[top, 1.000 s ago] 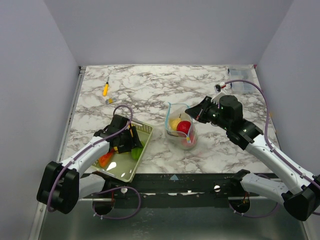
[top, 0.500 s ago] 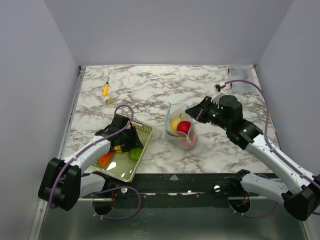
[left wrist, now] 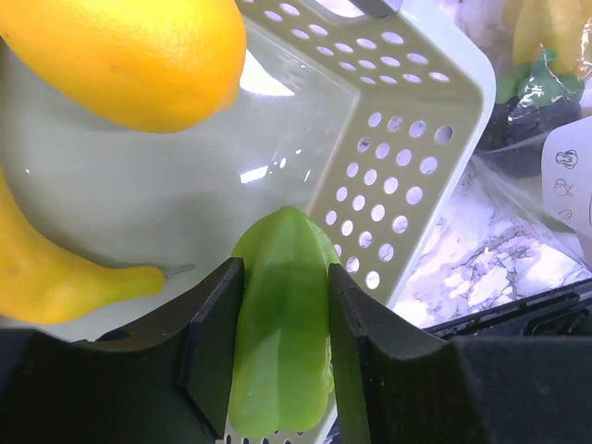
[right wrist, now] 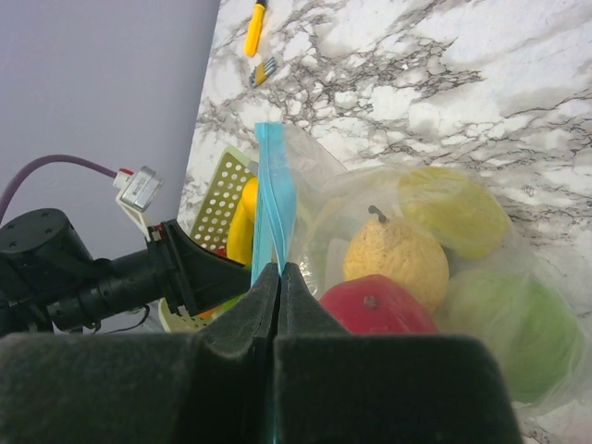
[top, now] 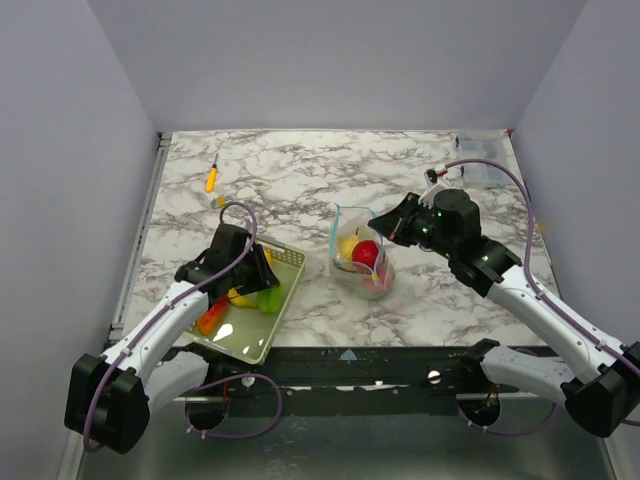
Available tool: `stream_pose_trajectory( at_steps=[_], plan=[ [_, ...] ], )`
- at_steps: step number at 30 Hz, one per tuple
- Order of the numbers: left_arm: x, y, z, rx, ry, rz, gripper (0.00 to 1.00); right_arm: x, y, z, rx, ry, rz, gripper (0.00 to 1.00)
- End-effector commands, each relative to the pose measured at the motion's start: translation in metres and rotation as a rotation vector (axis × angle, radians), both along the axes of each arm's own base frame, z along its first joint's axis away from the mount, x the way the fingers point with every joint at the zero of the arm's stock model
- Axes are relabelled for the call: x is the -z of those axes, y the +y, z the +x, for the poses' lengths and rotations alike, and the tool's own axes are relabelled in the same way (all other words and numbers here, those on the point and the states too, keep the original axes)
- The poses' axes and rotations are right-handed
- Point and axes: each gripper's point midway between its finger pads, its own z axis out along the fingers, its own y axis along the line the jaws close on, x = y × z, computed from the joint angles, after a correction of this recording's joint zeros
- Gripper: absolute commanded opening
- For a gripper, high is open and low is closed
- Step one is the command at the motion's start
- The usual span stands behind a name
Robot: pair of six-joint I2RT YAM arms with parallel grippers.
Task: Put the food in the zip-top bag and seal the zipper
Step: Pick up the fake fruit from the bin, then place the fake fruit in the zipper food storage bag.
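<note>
The clear zip-top bag (top: 362,262) stands at the table's middle and holds a red fruit (right wrist: 377,305), a yellow pear (right wrist: 401,250) and green pieces. My right gripper (right wrist: 278,273) is shut on its light-blue zipper (right wrist: 274,194) and holds the rim up; it also shows in the top view (top: 383,228). My left gripper (left wrist: 279,333) is shut on a green toy pepper (left wrist: 282,324) above the pale green mesh basket (left wrist: 407,166). An orange (left wrist: 129,55) and a yellow banana (left wrist: 46,268) lie in the basket.
The basket (top: 285,262) sits at the front left near the table edge, left of the bag. A small orange-and-yellow tool (top: 211,179) lies at the back left. A clear item (top: 478,172) lies at the back right corner.
My left gripper has lifted a little in the basket with the green pepper in it. My right gripper has hardly moved, still holding the zipper.
</note>
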Motion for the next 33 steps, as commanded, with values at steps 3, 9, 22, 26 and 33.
stream_pose_trajectory(
  at_steps=[3, 9, 22, 26, 33],
  plan=[
    [-0.043, -0.004, 0.011, 0.046, -0.135, -0.028, 0.27, -0.010, 0.002, -0.003, -0.013, -0.027, 0.018, 0.01],
    [-0.115, -0.037, 0.013, 0.169, -0.315, -0.237, 0.28, -0.011, 0.002, -0.004, -0.013, -0.027, 0.026, 0.01],
    [-0.215, -0.113, 0.025, 0.331, -0.404, -0.628, 0.29, -0.013, 0.001, -0.007, -0.012, -0.028, 0.039, 0.01],
    [-0.220, -0.135, 0.026, 0.373, -0.384, -0.630, 0.30, -0.015, -0.001, -0.007, -0.004, -0.034, 0.035, 0.01],
    [-0.203, -0.161, 0.044, 0.363, -0.303, -0.601, 0.30, -0.017, -0.001, -0.008, -0.006, -0.035, 0.040, 0.01]
  ],
)
